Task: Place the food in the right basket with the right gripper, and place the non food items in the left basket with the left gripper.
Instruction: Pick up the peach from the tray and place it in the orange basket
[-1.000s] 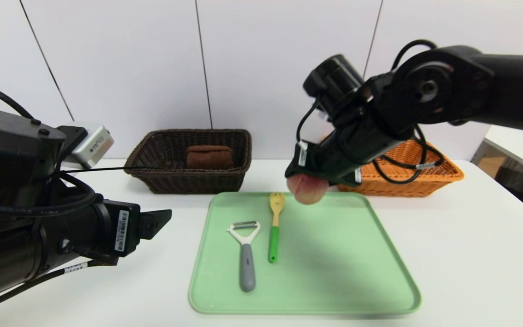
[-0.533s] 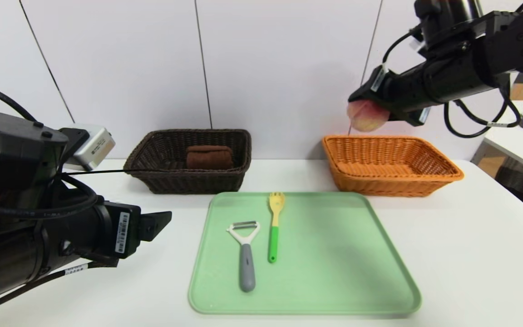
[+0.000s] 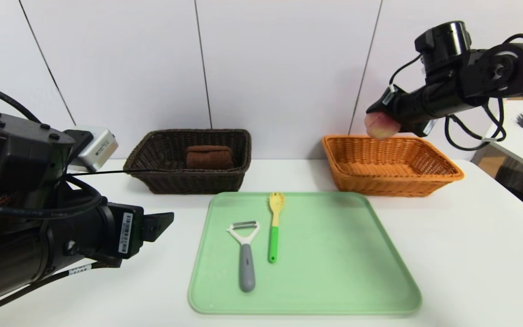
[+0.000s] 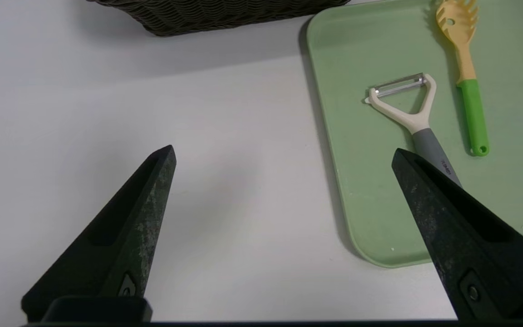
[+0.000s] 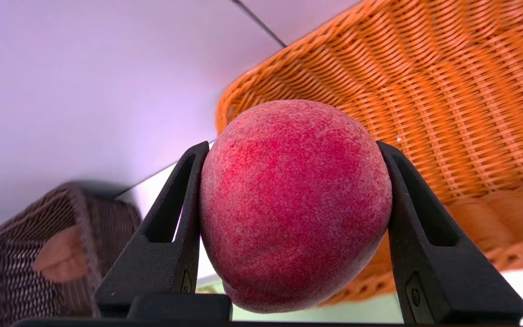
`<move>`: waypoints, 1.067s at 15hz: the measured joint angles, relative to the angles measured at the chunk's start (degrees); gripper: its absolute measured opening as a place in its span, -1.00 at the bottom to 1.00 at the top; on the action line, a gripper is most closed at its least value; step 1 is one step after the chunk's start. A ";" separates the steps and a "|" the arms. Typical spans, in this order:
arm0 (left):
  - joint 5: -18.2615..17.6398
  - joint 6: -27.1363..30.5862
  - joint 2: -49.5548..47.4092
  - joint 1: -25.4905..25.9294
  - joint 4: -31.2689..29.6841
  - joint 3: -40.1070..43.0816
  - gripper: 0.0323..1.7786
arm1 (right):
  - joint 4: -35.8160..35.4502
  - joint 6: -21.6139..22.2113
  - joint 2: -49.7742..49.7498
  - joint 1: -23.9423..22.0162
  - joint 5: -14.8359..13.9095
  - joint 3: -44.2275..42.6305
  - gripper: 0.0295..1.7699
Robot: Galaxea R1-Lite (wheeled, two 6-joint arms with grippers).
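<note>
Peach, round and pinkish-red with fuzzy skin [image 5: 295,204], is hanging in the air by the near left end of the orange basket, not resting in it. The black right gripper [image 5: 294,181] is pinching it between two hard, pointy fingers.

Nearest, a flat, smooth, pale green tray with round corners [image 3: 325,254] is lying on the shiny white table [image 3: 479,254]. On it, a peeler with a white Y-shaped head and a smooth grey handle [image 3: 247,268] is lying beside a slim fork with a yellow head and green handle [image 3: 273,236]. The black left gripper [image 4: 284,150] is waiting left of the tray, its fingers spreading wide and holding nothing.

Farther back, a dark brown woven basket with slanting sides [image 3: 193,181] is holding a soft, rolled brown towel [image 3: 209,157]. To its right, the bumpy, woven orange basket [image 3: 393,184] is standing behind the tray.
</note>
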 joint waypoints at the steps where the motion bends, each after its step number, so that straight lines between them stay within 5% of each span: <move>1: -0.04 -0.12 0.15 0.00 0.02 -0.02 0.90 | -0.50 0.60 1.27 -0.18 0.05 0.00 0.24; 16: -0.45 -0.15 2.18 0.06 -1.66 -0.20 0.90 | -4.96 2.84 14.60 -2.62 0.00 -0.09 0.24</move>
